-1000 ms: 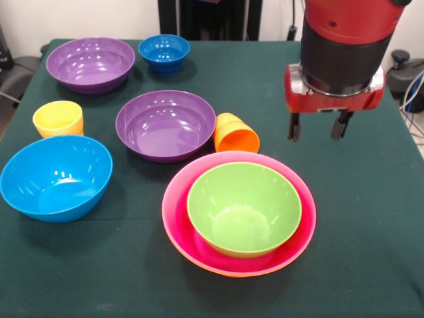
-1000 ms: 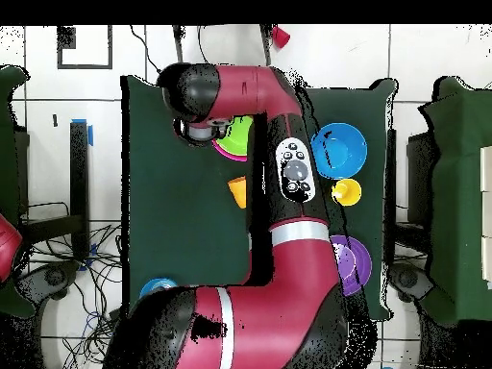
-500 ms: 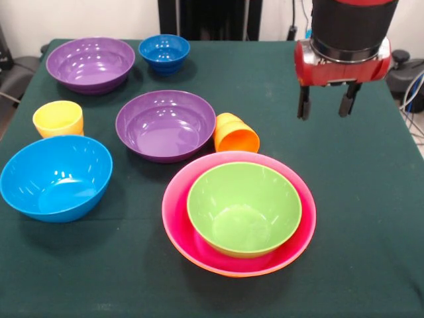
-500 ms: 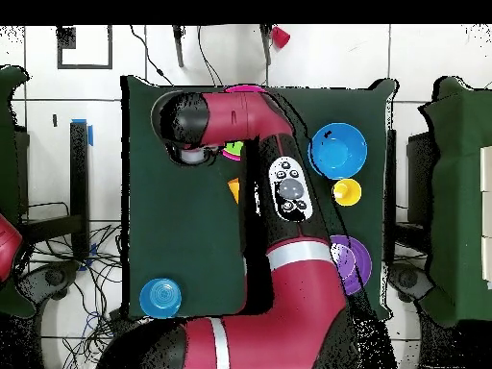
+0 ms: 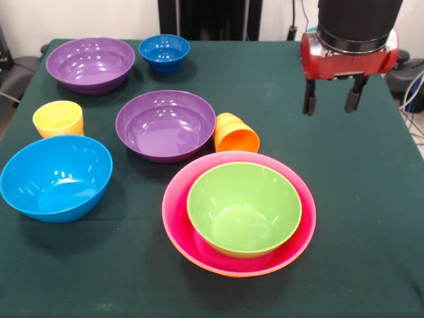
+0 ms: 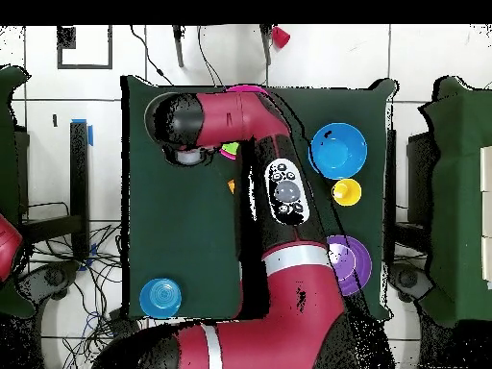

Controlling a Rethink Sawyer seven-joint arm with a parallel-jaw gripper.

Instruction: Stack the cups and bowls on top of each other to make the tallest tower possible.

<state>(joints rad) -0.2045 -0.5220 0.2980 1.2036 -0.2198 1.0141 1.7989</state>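
My gripper (image 5: 330,102) is open and empty, held above the cloth at the far right, well apart from the pile. The tower is a green bowl (image 5: 244,209) nested in a pink bowl (image 5: 177,215), with an orange bowl's rim (image 5: 232,271) showing underneath. An orange cup (image 5: 235,135) lies on its side between the pile and a purple bowl (image 5: 165,124). A yellow cup (image 5: 58,118) stands upright at the left. A light blue bowl (image 5: 55,175), a second purple bowl (image 5: 90,63) and a small dark blue bowl (image 5: 164,52) stand apart.
The green table (image 5: 371,218) is bare cloth on its right side. In the overhead view my arm (image 6: 279,192) covers the table's middle. A blue-teal bowl (image 6: 159,297) stands at the corner near the robot's base.
My gripper has risen and drawn back toward the far right, away from the pile, and stayed open. The bowls and cups have not moved.
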